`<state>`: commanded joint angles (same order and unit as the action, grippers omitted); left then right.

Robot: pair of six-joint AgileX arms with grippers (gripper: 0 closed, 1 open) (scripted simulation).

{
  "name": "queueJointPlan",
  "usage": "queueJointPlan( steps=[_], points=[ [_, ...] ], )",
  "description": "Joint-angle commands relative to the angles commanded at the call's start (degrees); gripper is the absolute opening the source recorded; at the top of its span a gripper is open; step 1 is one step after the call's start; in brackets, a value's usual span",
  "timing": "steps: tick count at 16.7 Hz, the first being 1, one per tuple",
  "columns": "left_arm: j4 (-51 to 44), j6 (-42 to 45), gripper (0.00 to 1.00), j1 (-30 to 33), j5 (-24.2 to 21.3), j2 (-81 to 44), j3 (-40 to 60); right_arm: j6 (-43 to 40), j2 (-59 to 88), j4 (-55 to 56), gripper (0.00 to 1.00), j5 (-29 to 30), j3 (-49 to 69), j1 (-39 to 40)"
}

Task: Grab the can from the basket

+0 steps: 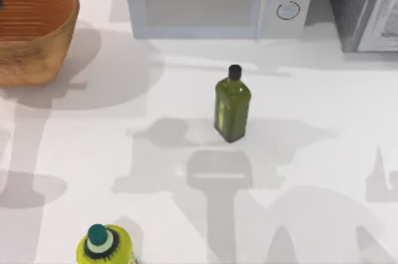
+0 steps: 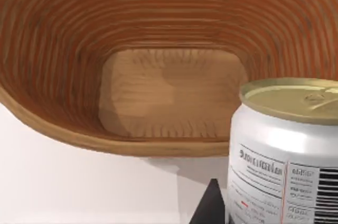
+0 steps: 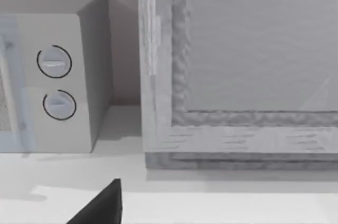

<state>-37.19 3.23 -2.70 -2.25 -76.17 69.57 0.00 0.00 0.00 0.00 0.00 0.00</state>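
Can [image 2: 288, 152] close at left wrist, outside empty basket [image 2: 158, 23]

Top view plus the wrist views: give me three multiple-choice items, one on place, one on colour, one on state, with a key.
1. Where on the table is the basket in the top view?
A. far left corner
B. near right corner
C. centre

2. What colour is the cap of the green bottle standing mid-table?
A. teal
B. black
C. red

3. How does the basket's inside look in the left wrist view?
A. packed with bottles
B. covered by a lid
C. bare floor, the can in front of it

Key: 1 A, it sits at the top view's upper left, partly cut by the edge. 2 B, the cap is black; the teal one belongs to the yellow-green bottle at the near edge. 3 C, the woven floor shows nothing on it and the can stands close to the camera.
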Motion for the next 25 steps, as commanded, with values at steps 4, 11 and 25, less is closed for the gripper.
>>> queueJointPlan(
  steps=[4, 11, 25],
  points=[
    [6.29, -0.26, 0.0, 0.79, 0.29, 13.23, -12.16, 0.0, 0.0, 0.0, 1.0, 0.0, 0.0, 0.0],
    [17.06, -1.42, 0.0, 0.67, 1.74, 36.14, -32.44, 0.0, 0.0, 0.0, 1.0, 0.0, 0.0, 0.0],
    [37.19, -3.23, 0.0, 2.7, 2.25, 76.18, -69.57, 0.0, 0.0, 0.0, 1.0, 0.0, 0.0, 0.0]
  ],
)
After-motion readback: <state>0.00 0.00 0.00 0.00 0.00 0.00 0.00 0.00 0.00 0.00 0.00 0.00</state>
